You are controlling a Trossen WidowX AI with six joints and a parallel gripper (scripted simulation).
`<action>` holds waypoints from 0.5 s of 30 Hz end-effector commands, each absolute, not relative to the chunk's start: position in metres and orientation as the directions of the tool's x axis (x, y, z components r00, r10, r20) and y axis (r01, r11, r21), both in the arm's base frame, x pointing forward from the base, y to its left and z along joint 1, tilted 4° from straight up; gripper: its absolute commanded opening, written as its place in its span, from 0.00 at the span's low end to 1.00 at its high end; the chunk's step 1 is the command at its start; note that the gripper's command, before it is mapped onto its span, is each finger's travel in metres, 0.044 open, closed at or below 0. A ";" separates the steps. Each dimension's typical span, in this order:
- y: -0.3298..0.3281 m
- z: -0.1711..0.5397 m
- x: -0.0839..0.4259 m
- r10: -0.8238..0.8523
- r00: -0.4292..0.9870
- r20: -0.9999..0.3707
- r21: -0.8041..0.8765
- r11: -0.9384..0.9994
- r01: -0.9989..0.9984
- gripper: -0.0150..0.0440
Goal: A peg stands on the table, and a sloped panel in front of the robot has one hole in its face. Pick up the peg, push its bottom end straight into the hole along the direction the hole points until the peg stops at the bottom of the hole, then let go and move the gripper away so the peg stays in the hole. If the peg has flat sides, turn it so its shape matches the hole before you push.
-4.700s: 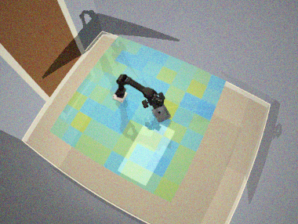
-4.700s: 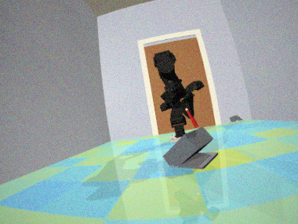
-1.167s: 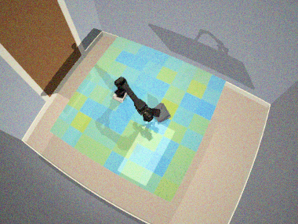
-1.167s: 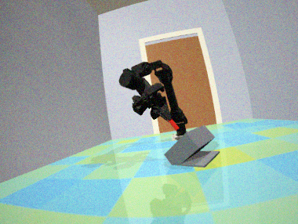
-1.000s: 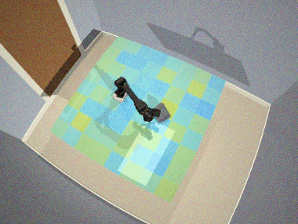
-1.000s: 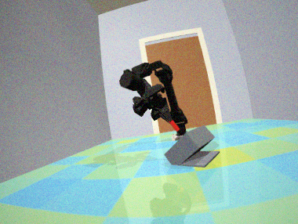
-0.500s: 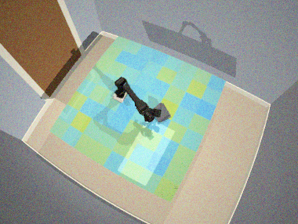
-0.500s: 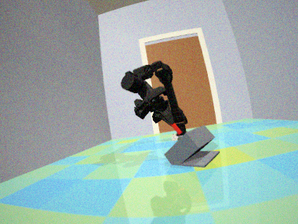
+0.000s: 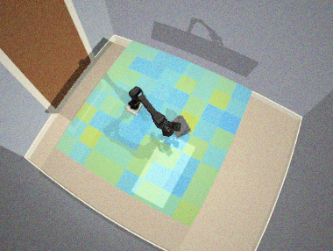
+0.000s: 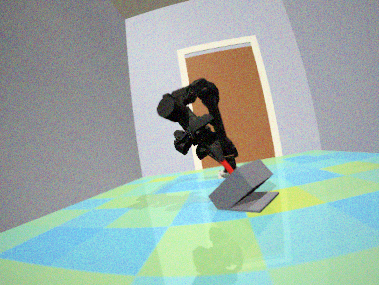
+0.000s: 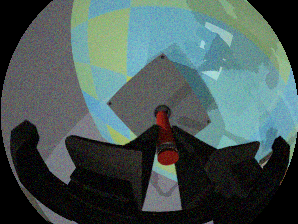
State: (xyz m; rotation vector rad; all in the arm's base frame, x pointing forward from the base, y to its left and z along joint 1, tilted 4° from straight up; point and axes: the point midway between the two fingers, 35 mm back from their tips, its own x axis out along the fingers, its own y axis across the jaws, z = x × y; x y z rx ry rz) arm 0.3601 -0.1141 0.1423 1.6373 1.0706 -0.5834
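Observation:
The red peg (image 10: 227, 166) (image 11: 164, 131) looks round, with a dark band near its top end. My gripper (image 11: 164, 129) (image 10: 219, 154) is shut on it and holds it tilted, above the grey sloped panel (image 10: 256, 173) (image 11: 137, 97) (image 9: 183, 127). In the wrist view the peg's bottom end lies over the near part of the dark round hole (image 11: 162, 108), and the hole's far rim shows beyond it. In the exterior view the peg's lower end meets the outline of the panel's upper edge. Whether the tip is inside the hole cannot be told.
The panel's flat base plate (image 10: 260, 203) rests on the patchwork-coloured floor (image 10: 175, 249). The arm (image 9: 151, 109) reaches across from its pale base (image 9: 133, 111). Small dark screw heads mark the panel's corners in the wrist view.

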 end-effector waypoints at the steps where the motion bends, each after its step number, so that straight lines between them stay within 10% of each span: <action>1: -0.114 0.143 0.360 0.356 0.482 -0.800 0.498 -0.052 0.865 0.25; 15: -0.114 0.141 0.360 0.356 0.482 -0.800 0.498 -0.052 0.865 0.25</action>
